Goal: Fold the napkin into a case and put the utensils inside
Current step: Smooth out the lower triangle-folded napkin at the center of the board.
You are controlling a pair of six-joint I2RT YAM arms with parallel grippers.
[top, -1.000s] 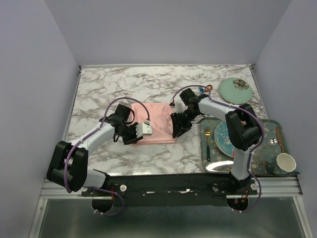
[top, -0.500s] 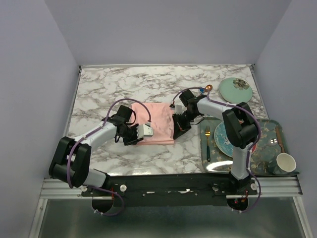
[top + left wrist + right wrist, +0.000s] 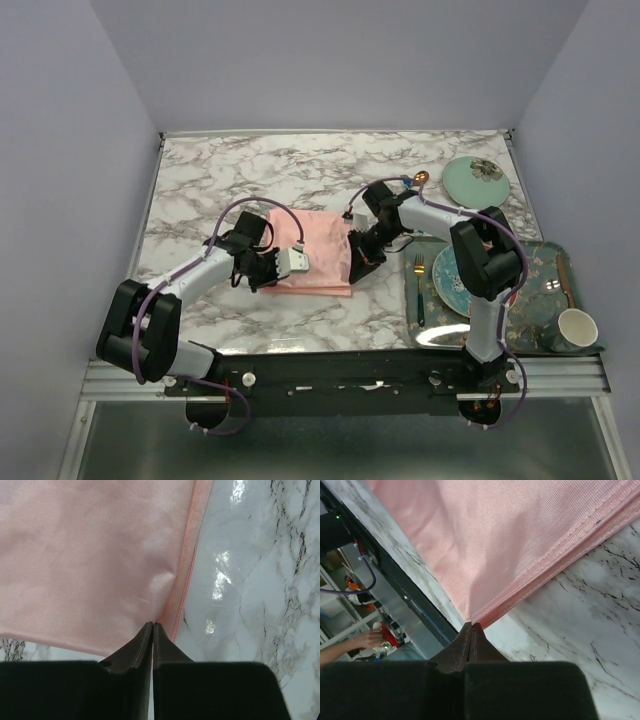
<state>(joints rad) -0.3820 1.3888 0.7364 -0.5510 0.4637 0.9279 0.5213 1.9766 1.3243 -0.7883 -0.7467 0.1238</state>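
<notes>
The napkin [image 3: 320, 240] is a salmon-pink satin cloth lying folded as a flat rectangle in the middle of the marble table. My left gripper [image 3: 272, 282] is shut on its near left corner; in the left wrist view the jaws [image 3: 152, 624] pinch the hemmed edge of the napkin [image 3: 90, 555]. My right gripper [image 3: 356, 272] is shut on the near right corner, where the layered hems of the napkin [image 3: 510, 535] meet the closed gripper tips [image 3: 471, 625]. The copper spoon's bowl [image 3: 421, 177] shows, behind the right arm.
A patterned tray [image 3: 535, 262] at the right holds a teal plate [image 3: 450, 282], a gold fork with a teal handle [image 3: 419, 292] and a white cup [image 3: 577, 328]. A pale green saucer [image 3: 476, 181] sits at the back right. Bare marble [image 3: 260, 580] surrounds the cloth.
Both grippers have closed on the napkin's near corners, the left one first, then the right. The cloth's near edge has shifted slightly.
</notes>
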